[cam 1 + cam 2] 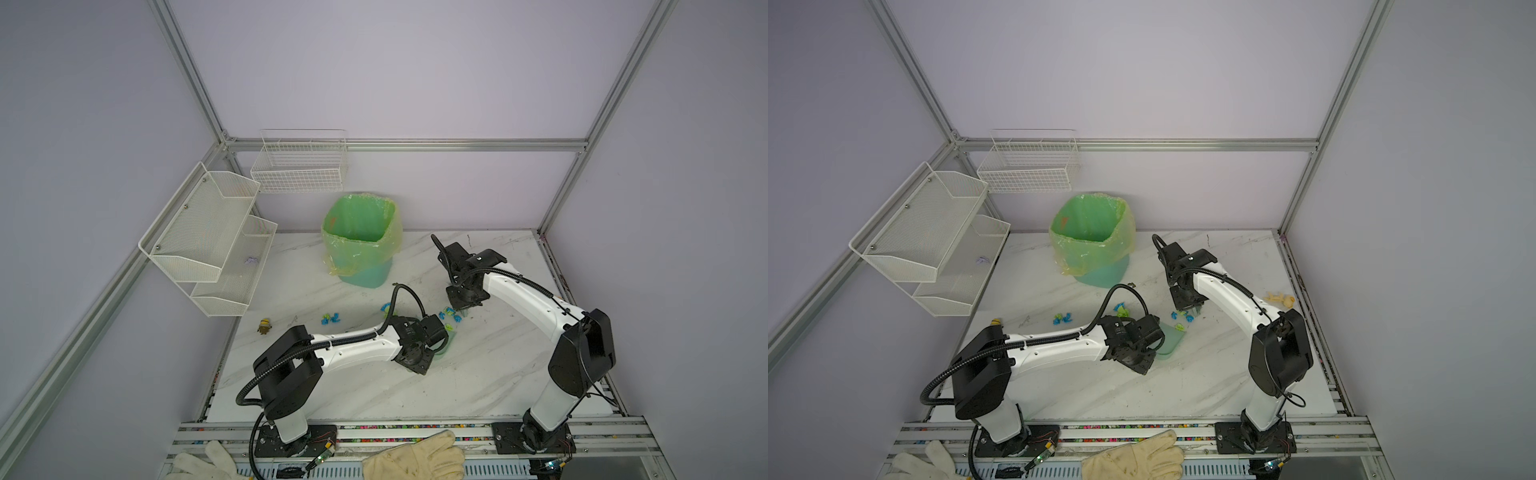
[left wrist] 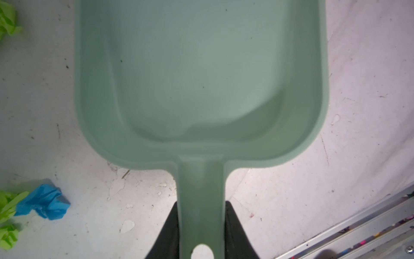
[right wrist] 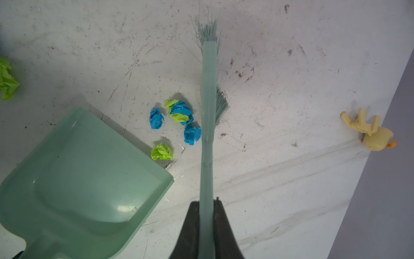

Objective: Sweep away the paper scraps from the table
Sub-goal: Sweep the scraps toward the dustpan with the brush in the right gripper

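**Dustpan and brush in position, no scraps collected yet**

In both top views, small blue and green paper scraps [image 1: 331, 318] lie in three loose clusters across the middle of the white table [image 1: 478, 374], in front of a green-lined bin [image 1: 361, 237]. As far as I can judge, the sweeping is only starting and every scrap is left to do.

In the left wrist view, the left fingers [image 2: 165, 233] are closed on the handle of a pale green dustpan [image 2: 201, 78]. Its tray is empty, and a few scraps lie beside it.

In the right wrist view, the right fingers [image 3: 190, 228] are clamped tight on a green brush [image 3: 208, 101]. Its long axis runs straight away from them, bristles down on the table. A handful of scraps sits between the brush and the dustpan's open mouth, which points toward them. The pan's long axis, handle to mouth, slants toward the brush. A yellow toy [image 3: 376, 134] lies well apart, near the table's edge.
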